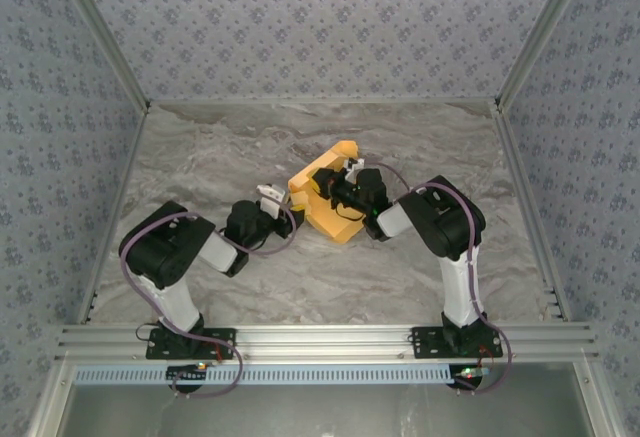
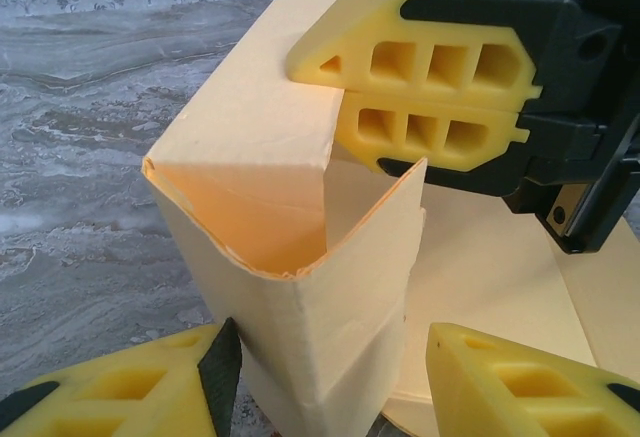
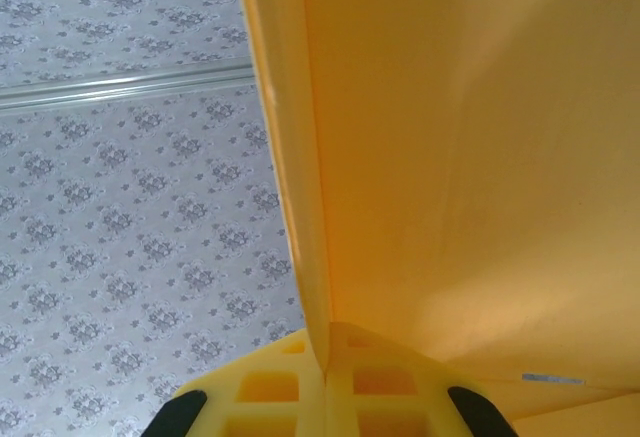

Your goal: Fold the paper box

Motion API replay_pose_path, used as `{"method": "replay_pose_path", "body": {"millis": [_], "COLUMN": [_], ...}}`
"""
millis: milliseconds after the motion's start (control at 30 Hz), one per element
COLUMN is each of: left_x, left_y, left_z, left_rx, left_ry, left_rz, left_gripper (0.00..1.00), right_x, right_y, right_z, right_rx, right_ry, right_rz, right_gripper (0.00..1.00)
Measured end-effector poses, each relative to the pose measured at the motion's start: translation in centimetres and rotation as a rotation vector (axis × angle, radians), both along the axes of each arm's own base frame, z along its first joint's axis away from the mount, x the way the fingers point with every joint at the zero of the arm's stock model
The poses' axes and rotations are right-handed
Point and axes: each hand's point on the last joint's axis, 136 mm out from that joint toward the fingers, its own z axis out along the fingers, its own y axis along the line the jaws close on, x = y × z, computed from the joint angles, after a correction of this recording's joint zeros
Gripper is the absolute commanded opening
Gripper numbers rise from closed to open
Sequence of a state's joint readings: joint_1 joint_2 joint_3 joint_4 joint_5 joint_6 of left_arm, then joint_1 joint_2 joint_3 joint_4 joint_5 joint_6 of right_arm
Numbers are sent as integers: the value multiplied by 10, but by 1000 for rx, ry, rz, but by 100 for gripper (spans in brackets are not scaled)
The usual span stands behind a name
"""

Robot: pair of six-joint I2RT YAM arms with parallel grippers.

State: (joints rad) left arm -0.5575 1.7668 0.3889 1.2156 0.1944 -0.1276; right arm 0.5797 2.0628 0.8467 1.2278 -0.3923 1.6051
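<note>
The paper box (image 1: 322, 217) is orange-yellow card, partly folded up, lying mid-table between the two arms. In the left wrist view one standing corner of the paper box (image 2: 270, 157) rises between my left gripper's (image 2: 330, 395) yellow fingers. The left pad sits right beside the card and the right finger stands clear of it, so this gripper is open. My right gripper (image 2: 340, 97) reaches in from the right side, shut on an upright wall. In the right wrist view the right gripper (image 3: 325, 357) pinches the edge of the card wall (image 3: 450, 157). From above, the left gripper (image 1: 288, 207) and right gripper (image 1: 338, 187) meet at the box.
The grey marble tabletop (image 1: 200, 157) is bounded by patterned walls (image 1: 300, 17) at the back and both sides. An aluminium rail (image 1: 320, 337) carrying the arm bases runs along the near edge.
</note>
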Motion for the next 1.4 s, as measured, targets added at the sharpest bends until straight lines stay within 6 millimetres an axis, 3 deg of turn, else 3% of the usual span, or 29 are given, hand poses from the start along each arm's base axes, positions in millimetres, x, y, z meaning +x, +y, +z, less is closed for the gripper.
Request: {"method": "replay_pose_path", "body": {"millis": [167, 600, 833, 1133, 1400], "left_x": [2, 14, 26, 49, 54], "left_y": [2, -8, -7, -5, -2], "left_z": [-2, -3, -4, 1, -4], "left_rx": [7, 68, 105, 125, 92], "left_ry": [5, 7, -4, -15, 5], "left_rz": [19, 120, 186, 279, 345], "left_gripper": [41, 40, 44, 36, 31], "right_x": [-2, -18, -16, -20, -24], "right_y": [0, -12, -13, -5, -5], "right_z": [0, -1, 0, -1, 0], "right_rx": [4, 1, 19, 17, -22], "right_ry": [-1, -10, 12, 33, 60], "right_rz": [-1, -149, -237, -268, -301], "right_gripper": [0, 0, 0, 0, 2]}}
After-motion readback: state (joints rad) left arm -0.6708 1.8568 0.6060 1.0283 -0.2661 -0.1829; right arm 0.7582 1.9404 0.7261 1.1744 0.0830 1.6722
